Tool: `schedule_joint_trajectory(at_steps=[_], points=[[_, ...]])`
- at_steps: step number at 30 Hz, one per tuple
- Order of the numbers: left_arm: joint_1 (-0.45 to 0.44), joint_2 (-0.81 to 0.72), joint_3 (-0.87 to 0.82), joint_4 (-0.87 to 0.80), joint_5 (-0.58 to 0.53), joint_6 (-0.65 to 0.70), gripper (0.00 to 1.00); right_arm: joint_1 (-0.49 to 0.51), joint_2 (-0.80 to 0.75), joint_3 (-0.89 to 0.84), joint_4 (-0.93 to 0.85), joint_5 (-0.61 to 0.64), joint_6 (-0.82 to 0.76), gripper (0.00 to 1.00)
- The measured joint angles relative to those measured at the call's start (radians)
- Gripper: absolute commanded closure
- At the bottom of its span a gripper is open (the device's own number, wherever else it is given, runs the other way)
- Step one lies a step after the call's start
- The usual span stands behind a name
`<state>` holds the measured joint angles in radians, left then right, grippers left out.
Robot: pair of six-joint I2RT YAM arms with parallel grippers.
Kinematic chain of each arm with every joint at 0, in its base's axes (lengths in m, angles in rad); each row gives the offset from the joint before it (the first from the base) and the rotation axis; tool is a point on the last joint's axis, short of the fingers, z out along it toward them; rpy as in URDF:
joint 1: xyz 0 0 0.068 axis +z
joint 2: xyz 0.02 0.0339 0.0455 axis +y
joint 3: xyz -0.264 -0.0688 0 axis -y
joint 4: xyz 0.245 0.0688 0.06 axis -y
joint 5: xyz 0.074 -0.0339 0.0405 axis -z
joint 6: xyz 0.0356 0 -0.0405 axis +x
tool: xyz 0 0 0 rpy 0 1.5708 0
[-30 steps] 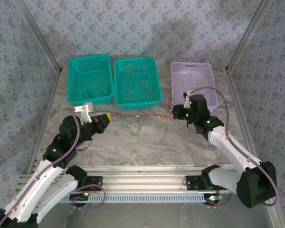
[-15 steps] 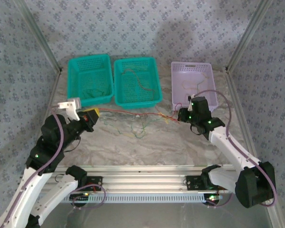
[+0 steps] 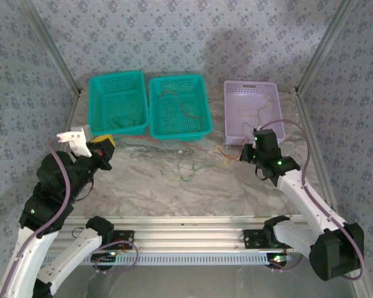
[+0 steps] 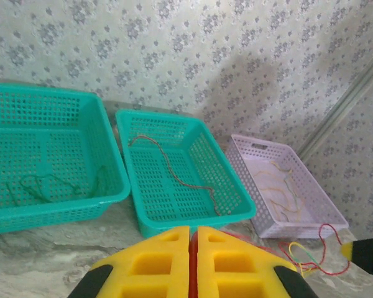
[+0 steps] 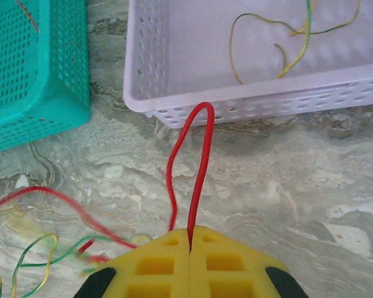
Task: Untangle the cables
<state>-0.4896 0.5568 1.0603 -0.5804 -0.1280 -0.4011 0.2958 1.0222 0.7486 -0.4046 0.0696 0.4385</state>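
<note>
"What's the right arm doing?"
"It's stretched forward with the wrist tipped down. The yellow-padded right pincer (image 3: 244, 155) (image 5: 191, 239) is pinched flush on a thin red wire (image 5: 202, 161), which loops out ahead of its tips."
"And the left arm?"
"It's folded, wrist raised. The left pincer (image 3: 104, 144) (image 4: 193, 248) is clamped tight too, with red showing in its seam."

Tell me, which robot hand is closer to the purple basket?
Right. The right hand sits just in front of the near wall of the purple basket, pinching the red cable. The left hand is far across the table, before the leftmost teal basket.
</note>
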Motion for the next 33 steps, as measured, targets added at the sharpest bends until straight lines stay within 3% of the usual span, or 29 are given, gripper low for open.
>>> schedule_joint_trajectory(at_steps=[11, 23, 33], points=[[0.0, 0.073, 0.086, 0.069, 0.025, 0.026, 1.0, 0.004, -0.002, -0.006, 0.002, 0.012, -0.01, 1.0], [0.0, 0.354, 0.32, 0.23, 0.099, 0.087, 1.0, 0.076, -0.046, -0.061, 0.069, -0.006, -0.011, 1.0], [0.006, 0.671, 0.414, 0.381, 0.124, 0.161, 1.0, 0.106, -0.193, -0.073, 0.122, -0.008, -0.029, 1.0]])
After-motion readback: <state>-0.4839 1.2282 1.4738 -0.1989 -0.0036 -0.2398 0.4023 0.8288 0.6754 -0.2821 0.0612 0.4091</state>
